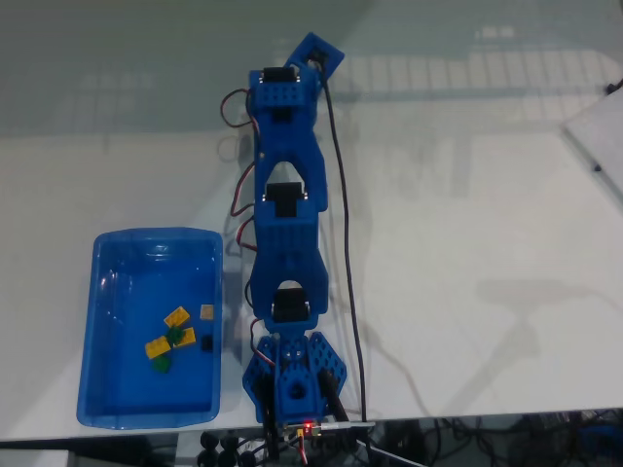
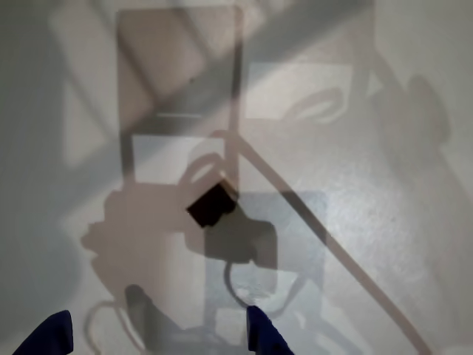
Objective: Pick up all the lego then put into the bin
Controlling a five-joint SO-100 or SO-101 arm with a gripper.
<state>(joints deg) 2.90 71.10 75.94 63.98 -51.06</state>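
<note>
In the wrist view the gripper hangs wide apart over a black lego brick on the white table, while the bin (fixed view, near left) holds several bricks

a: surface type?
b: white table, matte, lit from above.
a: light pattern?
b: in the fixed view, a grid of bright patches at 1 o'clock; a grey shaded band from 10 to 12 o'clock.
a: edges?
b: table edge at 6 o'clock, with dark cables below, toward 5 o'clock.
</note>
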